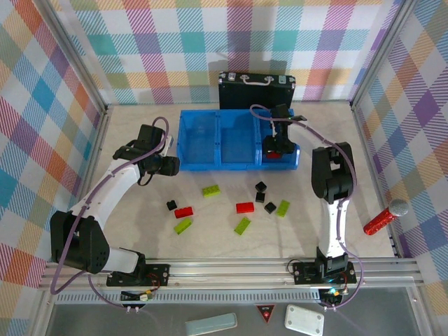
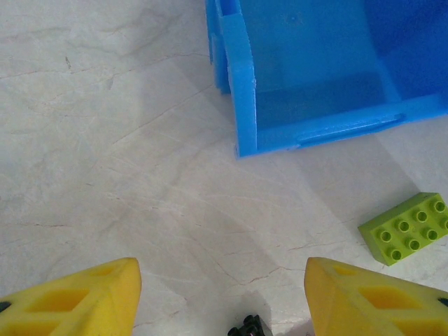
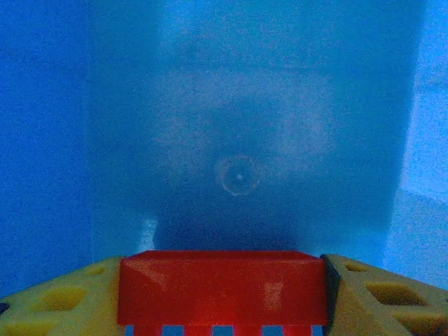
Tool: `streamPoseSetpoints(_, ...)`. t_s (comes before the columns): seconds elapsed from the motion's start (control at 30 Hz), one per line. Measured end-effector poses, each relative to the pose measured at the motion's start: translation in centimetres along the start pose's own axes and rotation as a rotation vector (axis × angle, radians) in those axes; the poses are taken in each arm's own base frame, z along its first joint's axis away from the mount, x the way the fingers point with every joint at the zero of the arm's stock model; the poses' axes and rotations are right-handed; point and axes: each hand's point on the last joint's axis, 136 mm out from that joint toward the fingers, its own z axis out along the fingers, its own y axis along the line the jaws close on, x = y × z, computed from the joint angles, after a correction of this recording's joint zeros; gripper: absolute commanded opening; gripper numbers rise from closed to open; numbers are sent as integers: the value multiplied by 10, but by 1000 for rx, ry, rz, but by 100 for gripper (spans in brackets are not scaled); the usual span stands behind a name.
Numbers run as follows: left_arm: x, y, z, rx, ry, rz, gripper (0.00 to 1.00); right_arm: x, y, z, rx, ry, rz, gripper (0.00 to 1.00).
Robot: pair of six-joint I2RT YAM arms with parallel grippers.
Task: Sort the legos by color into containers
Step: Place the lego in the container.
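Red brick, light, rigid and slick, is clamped by 2 opposite sides in the right gripper, over the blue bin's right compartment. Left gripper gapes empty beside a green brick.

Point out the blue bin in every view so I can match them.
Top external: the blue bin sits at the centre back of the table.
Left wrist: its corner is at upper right.
Right wrist: its inside wall rises behind the red brick.
Shared landmark: the lime-green brick near that corner.
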Motion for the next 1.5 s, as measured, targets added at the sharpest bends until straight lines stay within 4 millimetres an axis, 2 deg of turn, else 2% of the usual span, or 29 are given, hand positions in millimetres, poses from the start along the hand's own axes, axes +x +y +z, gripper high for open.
streamPoseSetpoints(0.3, 0, 3, 0, -16, -1, 0, 63, -15, 3, 4, -5, -24, 8, 69)
streamPoseSetpoints(0.67, 0, 4, 0, -23, -2, 0, 64, -7, 1, 4, 2, 9, 14, 80)
streamPoseSetpoints(0.83, 0, 4, 0, -23, -1, 0, 64, -6, -1, -1, 10, 9, 20, 80)
streamPoseSetpoints(0.97, 0, 4, 0, -23, -2, 0, 64, -8, 0, -17, 3, -9, 16, 81)
streamPoseSetpoints(1.27, 0, 4, 0, -22, -1, 0, 64, -14, 10, -80, -46, -106, 8, 80)
streamPoseSetpoints(1.5, 0, 3, 0, -18, -1, 0, 64, 20, 28, -98, -64, -76, -7, 79)
